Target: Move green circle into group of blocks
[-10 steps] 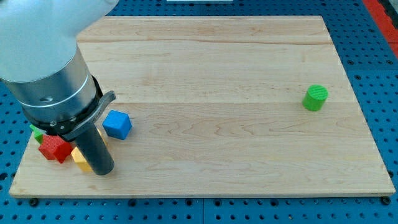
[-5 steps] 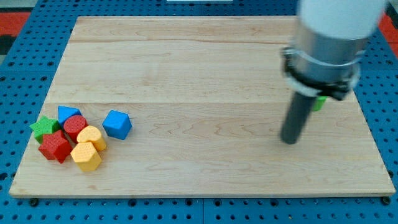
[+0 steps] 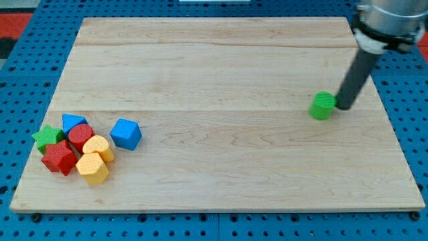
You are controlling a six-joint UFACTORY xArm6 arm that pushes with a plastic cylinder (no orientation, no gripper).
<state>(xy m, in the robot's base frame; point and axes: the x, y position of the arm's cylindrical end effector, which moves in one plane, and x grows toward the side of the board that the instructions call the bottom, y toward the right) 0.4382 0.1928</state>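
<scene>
The green circle (image 3: pixel 322 106) lies on the wooden board (image 3: pixel 221 67) at the view's right. My tip (image 3: pixel 346 106) stands right beside it, on its right side, touching or nearly touching it. The group of blocks sits at the view's lower left: a green star (image 3: pixel 45 137), a blue block (image 3: pixel 71 122), a red round block (image 3: pixel 81 136), a red block (image 3: pixel 59 159), two yellow blocks (image 3: pixel 98 146) (image 3: pixel 92 169). A blue cube (image 3: pixel 126 134) lies just right of the group.
The board lies on a blue pegboard table (image 3: pixel 20 94). The arm's rod (image 3: pixel 358 67) slants up to the view's top right corner.
The arm has swung from the group at the lower left across to the right. The tip now stands on the green circle's right side, and the circle has shifted a little to the left.
</scene>
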